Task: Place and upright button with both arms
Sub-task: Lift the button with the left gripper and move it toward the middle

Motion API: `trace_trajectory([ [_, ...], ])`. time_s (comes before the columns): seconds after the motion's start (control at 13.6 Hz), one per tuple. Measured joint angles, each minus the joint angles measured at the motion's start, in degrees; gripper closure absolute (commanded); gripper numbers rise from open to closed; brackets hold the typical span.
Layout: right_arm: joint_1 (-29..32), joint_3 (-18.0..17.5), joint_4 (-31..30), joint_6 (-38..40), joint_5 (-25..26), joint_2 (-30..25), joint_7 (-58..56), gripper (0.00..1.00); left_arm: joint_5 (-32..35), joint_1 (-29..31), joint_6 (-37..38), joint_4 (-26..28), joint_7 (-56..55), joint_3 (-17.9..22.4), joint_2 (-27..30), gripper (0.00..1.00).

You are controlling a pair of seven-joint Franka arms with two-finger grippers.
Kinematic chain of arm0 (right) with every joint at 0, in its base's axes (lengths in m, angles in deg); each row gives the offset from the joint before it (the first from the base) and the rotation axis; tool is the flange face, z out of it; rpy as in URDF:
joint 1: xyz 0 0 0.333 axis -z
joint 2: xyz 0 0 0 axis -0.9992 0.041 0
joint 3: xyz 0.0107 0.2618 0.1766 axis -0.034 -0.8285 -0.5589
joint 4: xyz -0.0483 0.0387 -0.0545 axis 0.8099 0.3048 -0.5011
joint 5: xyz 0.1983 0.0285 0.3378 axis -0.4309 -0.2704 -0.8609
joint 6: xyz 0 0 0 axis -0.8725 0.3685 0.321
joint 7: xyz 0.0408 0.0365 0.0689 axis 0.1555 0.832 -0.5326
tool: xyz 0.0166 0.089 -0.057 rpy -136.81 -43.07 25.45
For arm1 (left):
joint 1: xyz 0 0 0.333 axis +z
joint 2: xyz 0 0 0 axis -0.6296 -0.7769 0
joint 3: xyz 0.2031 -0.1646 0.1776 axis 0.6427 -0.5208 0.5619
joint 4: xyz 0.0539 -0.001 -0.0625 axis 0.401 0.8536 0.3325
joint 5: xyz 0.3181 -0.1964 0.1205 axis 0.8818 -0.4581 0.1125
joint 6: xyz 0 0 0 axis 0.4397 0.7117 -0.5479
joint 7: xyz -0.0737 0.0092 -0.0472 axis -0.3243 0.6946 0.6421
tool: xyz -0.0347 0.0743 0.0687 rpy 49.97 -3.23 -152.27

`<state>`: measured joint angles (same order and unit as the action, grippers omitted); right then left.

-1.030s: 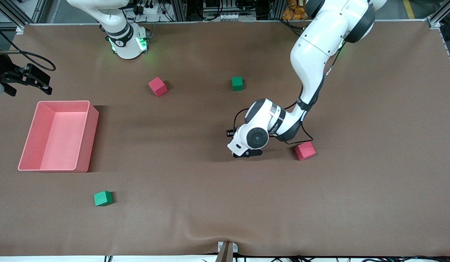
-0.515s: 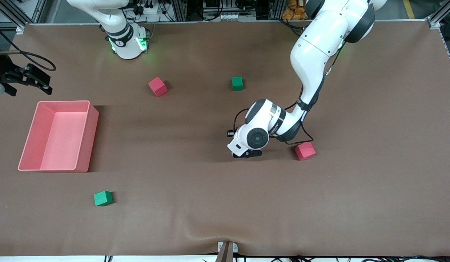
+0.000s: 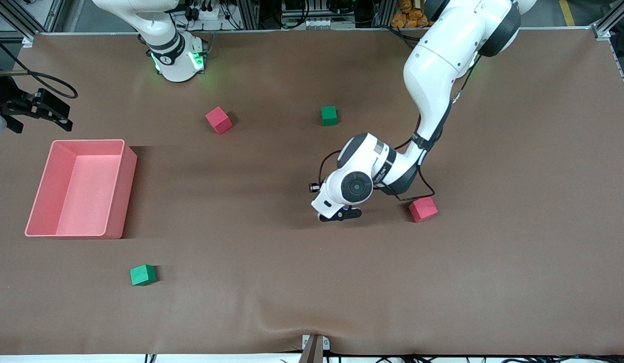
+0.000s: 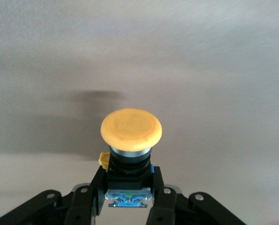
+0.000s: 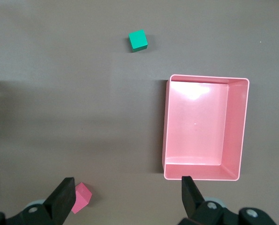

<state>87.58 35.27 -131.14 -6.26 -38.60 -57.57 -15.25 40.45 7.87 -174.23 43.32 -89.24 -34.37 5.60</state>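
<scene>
— orange, smooth and domed: the button (image 4: pixel 131 129) cap, on a short black barrel gripped in my left gripper (image 4: pixel 130 206), low over the brown cloth table (image 3: pixel 493 252) beside a red foam cube (image 3: pixel 423 209).
— and your right gripper (image 5: pixel 125 199)?
— fingers spread wide, empty, waiting high up beside the pink plastic bin (image 5: pixel 238 126).

Two white jointed arms with black joint bands were seen. Green light glowed at the right arm (image 3: pixel 156 25) base. A black cable looped along the left arm (image 3: pixel 433 75). Black fingers (image 4: pixel 83 206) with small screws were shown on the left gripper (image 4: pixel 128 211).
</scene>
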Motion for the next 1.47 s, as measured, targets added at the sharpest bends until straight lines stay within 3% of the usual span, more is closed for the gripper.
trace_trajectory([
  [0.22, 0.00, 0.13, 0.00, 1.45, 0.02, 0.05, 0.00, 0.00, 2.01, -2.02, -3.92, -0.25, -4.64, 0.08, 2.78, 1.00],
  [0.44, 0.01, 0.18, 0.00, 1.65, 0.03, 0.11, 0.00, 0.00, 9.50, -4.72, -8.49, -0.25, -12.09, 0.07, 3.98, 1.00],
  [0.81, 0.06, 0.26, 0.00, 1.69, 0.05, 0.14, 0.00, 0.00, 32.77, -13.38, -17.55, 0.68, -34.93, 1.93, 2.88, 1.00],
  [1.18, 0.07, 0.26, 0.00, 1.69, 0.05, 0.15, 0.00, 0.00, 55.06, -23.39, -21.91, 0.95, -53.23, 8.73, -0.06, 1.00],
  [1.47, 0.10, 0.30, 0.00, 1.69, 0.05, 0.15, 0.00, 0.00, 66.99, -27.08, -21.95, 1.00, -62.90, 10.10, -1.51, 1.00],
])
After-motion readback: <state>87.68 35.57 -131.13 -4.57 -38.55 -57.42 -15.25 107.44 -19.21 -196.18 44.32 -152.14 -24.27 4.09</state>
